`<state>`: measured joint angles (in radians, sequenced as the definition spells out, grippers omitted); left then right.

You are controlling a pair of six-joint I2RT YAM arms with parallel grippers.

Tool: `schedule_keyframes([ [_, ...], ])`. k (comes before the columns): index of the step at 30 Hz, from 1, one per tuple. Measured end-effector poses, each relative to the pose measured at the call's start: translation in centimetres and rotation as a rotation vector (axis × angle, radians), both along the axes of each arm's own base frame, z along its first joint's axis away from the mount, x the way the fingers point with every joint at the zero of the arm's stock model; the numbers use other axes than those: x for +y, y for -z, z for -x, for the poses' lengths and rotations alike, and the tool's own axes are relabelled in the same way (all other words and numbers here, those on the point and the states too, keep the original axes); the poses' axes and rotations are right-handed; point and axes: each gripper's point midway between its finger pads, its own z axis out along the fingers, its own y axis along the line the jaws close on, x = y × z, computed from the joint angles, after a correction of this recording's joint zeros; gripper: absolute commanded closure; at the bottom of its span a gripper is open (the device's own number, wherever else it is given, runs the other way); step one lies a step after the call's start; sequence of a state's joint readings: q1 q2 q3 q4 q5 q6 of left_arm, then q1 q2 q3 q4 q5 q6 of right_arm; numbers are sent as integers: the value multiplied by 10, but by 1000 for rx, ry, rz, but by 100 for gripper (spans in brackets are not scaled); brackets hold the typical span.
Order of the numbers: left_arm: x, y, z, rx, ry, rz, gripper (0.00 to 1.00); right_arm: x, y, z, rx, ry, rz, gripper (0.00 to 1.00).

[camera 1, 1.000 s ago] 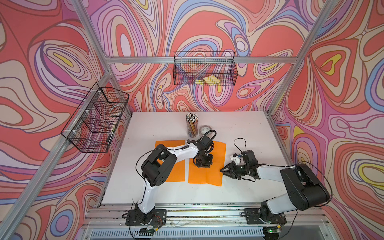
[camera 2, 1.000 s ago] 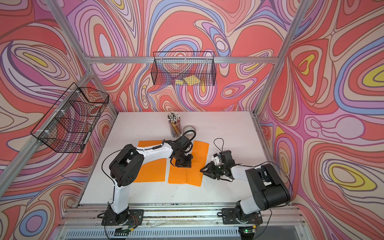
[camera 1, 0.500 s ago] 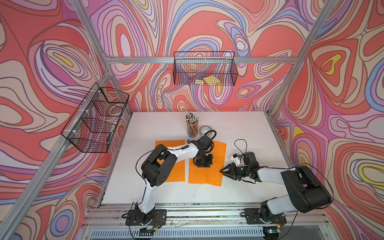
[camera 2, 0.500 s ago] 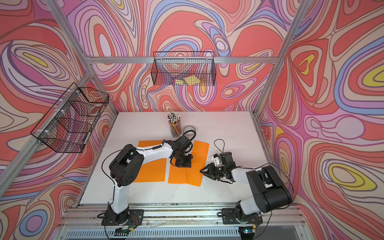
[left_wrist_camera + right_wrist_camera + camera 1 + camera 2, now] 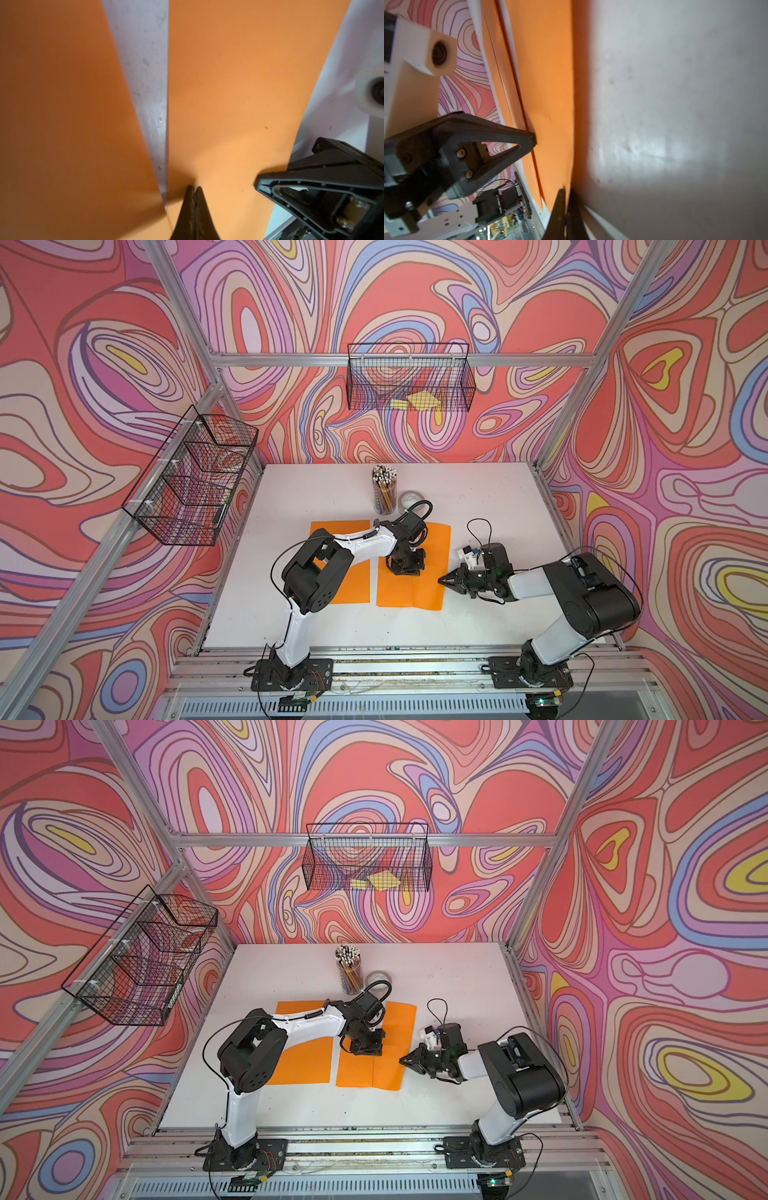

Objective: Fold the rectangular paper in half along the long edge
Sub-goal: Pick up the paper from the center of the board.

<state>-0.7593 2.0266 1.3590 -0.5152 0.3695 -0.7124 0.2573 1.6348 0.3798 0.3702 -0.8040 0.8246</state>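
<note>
Three orange sheets lie side by side on the white table (image 5: 490,497). The rectangular paper (image 5: 432,547) (image 5: 397,1027) is the one on the right, with its left edge meeting the middle sheet. My left gripper (image 5: 405,571) (image 5: 365,1050) is shut, pointing down, its tips (image 5: 193,188) pressed onto this paper (image 5: 228,93) near its left edge. My right gripper (image 5: 440,580) (image 5: 402,1060) lies low at the paper's right long edge. Its jaws (image 5: 566,197) are shut on that edge of the paper (image 5: 546,83).
The other two orange sheets lie to the left, partly under my left arm, with a narrow strip of table between the sheets. A pencil cup (image 5: 384,489) and a tape roll (image 5: 409,502) stand behind the papers. Wire baskets hang on the back wall (image 5: 409,381) and the left wall (image 5: 195,477).
My right gripper has shut on the paper's right edge; it stood partly open before. The left gripper has stayed pressed on the paper.
</note>
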Motion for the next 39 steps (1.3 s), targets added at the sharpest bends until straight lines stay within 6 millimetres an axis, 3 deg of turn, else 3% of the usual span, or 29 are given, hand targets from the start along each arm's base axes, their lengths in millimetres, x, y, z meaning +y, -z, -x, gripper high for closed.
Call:
schedule_keyframes([
  [3,5,-2,3,2,-2,-13,100,0,0,0,-2,-2,4,100],
  [5,7,-9,3,-6,-4,-11,76,-1,-1,0,-2,-2,14,100],
  [7,7,-24,1,-28,-1,15,41,-4,-6,3,-1,-1,34,100],
  [10,10,-66,-3,-81,-11,124,17,-8,-31,2,-55,-11,69,100],
  [12,21,-108,-8,-135,-39,259,1,-9,-67,-6,-148,-21,93,100],
  [16,57,-176,-23,-247,-120,520,1,-12,-152,-17,-372,-32,114,100],
  [18,66,-191,-25,-271,-132,604,1,-12,-188,-14,-461,-41,107,100],
  [20,61,-195,-19,-248,-110,684,1,-11,-205,-9,-494,-56,91,100],
  [25,43,-172,-5,-99,-122,870,1,-5,-215,3,-469,-105,43,100],
  [29,33,-157,-10,22,-170,997,1,-2,-230,7,-487,-132,20,100],
  [33,24,-155,-13,81,-184,1076,1,3,-248,12,-529,-163,-27,100],
  [39,1,-168,2,115,-121,1137,1,7,-250,16,-520,-191,-60,100],
])
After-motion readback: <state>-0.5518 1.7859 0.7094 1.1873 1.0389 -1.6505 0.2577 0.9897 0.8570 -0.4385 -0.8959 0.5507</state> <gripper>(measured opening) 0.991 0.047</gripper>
